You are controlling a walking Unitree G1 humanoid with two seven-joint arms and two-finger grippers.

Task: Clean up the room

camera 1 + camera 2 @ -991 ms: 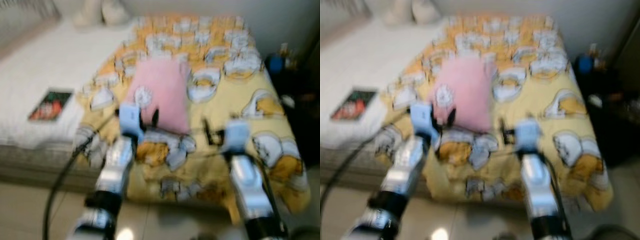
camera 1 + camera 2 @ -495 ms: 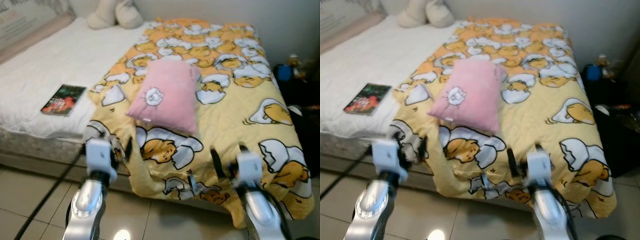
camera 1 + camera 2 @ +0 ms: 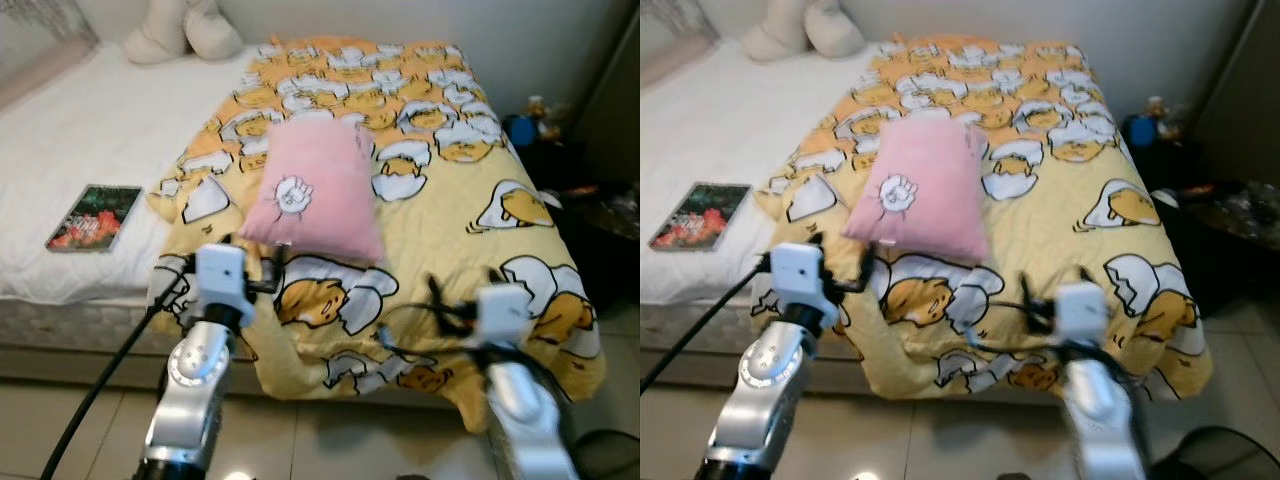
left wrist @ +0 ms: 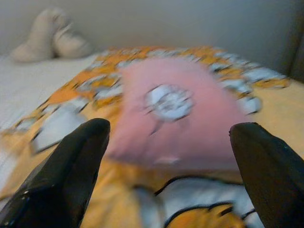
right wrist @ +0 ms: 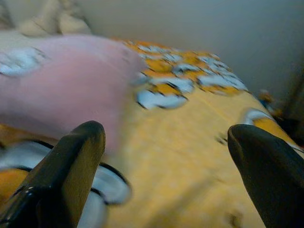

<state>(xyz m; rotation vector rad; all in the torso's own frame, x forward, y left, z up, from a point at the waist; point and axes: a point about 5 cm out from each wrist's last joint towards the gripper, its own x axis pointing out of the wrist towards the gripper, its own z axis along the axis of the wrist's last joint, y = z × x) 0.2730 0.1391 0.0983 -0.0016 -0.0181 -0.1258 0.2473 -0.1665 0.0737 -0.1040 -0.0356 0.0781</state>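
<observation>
A pink pillow (image 3: 315, 190) with a white emblem lies on the yellow egg-pattern blanket (image 3: 470, 215) that covers the right half of the bed. My left gripper (image 3: 230, 268) is raised at the blanket's front edge, just short of the pillow's near end. The left wrist view has the pillow (image 4: 180, 109) ahead between the wide-apart fingers (image 4: 78, 156), so it is open and empty. My right gripper (image 3: 462, 298) hovers over the blanket's front right part. It is open too, with the blanket (image 5: 190, 142) between its fingers (image 5: 263, 161).
A book (image 3: 92, 217) lies on the white sheet (image 3: 110, 130) at the left. Two cream pillows (image 3: 185, 30) sit at the head. Dark furniture with small clutter (image 3: 590, 200) stands right of the bed. A black cable (image 3: 100, 380) hangs over the tiled floor (image 3: 330, 445).
The camera has moved and the picture has sharpened. Both grippers sit nearer the blanket's front edge than a second ago. The pillow lies where it was.
</observation>
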